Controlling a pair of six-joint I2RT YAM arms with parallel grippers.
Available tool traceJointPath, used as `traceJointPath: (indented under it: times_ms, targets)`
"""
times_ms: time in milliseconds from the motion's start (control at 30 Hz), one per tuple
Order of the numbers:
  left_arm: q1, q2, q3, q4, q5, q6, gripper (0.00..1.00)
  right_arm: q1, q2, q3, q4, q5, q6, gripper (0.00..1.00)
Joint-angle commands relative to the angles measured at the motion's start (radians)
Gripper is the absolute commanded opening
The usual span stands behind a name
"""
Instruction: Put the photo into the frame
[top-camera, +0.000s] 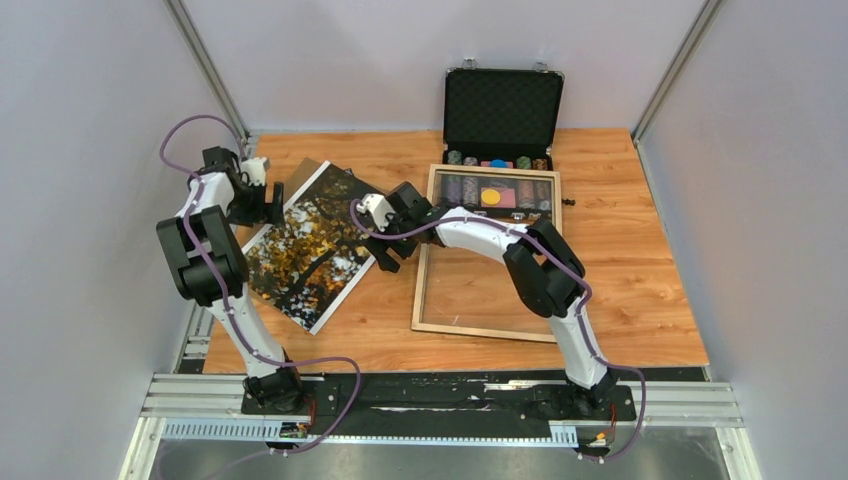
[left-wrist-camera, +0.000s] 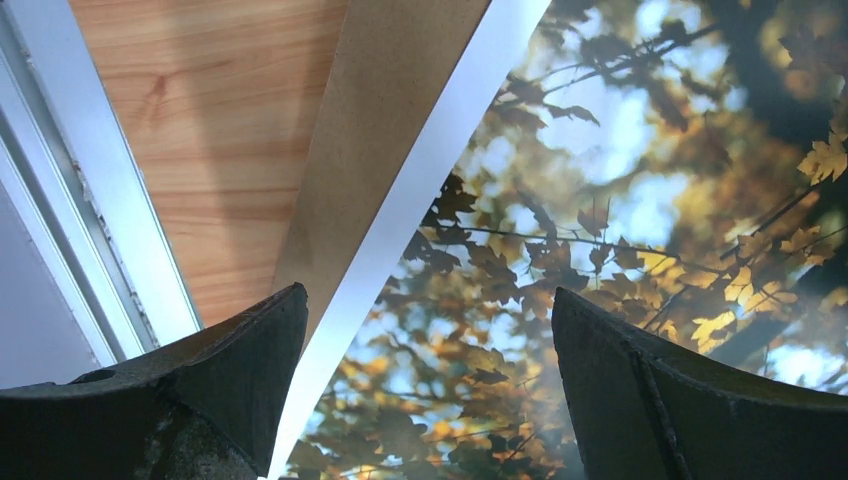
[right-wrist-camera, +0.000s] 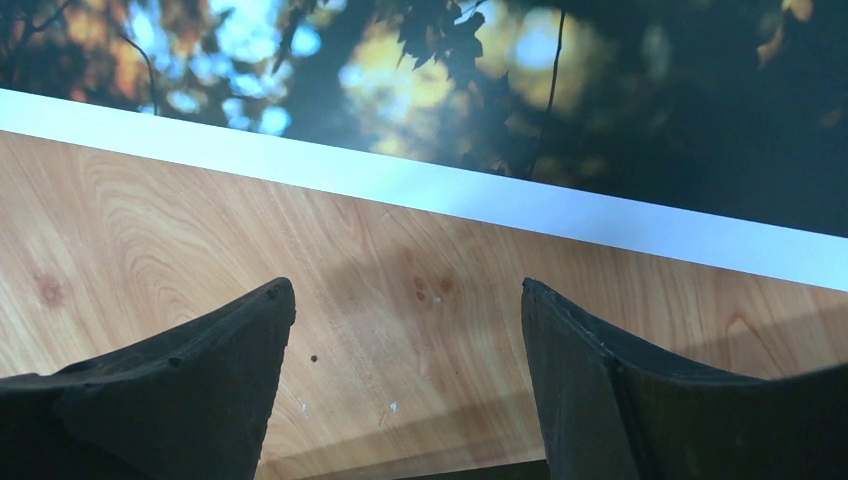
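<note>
Overhead, the wooden tabletop (top-camera: 640, 270) between pale walls (top-camera: 90, 150) carries the frame (top-camera: 487, 333), flat, right of the photo (top-camera: 310, 250); the left wrist view adds a brown panel (left-wrist-camera: 390, 120) under the photo's edge; left gripper (left-wrist-camera: 428, 292) and right gripper (right-wrist-camera: 404, 283) both gape, empty.

We see an open black case (top-camera: 503, 110) at the far edge of the wooden surface (top-camera: 640, 280), lid upright, rows of coloured chips (top-camera: 490, 192) in its tray. A flat brown panel (left-wrist-camera: 385, 110) lies at far left; small dark bits (top-camera: 570, 203) sit right of the chips.
</note>
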Motion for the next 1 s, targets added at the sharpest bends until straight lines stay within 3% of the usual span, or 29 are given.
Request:
traceJointPath:
  times_ms: [0, 200, 667, 967]
  targets:
    - [0.012, 0.029, 0.042, -0.010, 0.045, 0.007, 0.99, 0.002, 0.039, 0.009, -0.012, 0.017, 0.015, 0.81]
    - [0.011, 0.045, 0.036, -0.012, 0.074, 0.001, 0.97, -0.010, 0.079, 0.038, -0.030, -0.012, 0.080, 0.81]
    - [0.011, 0.037, -0.020, 0.006, 0.122, 0.008, 0.94, -0.083, 0.069, 0.037, -0.036, -0.186, 0.444, 0.84]
    - [0.011, -0.016, -0.021, 0.073, 0.160, -0.027, 0.96, -0.085, 0.076, 0.063, -0.024, -0.219, 0.533, 0.84]
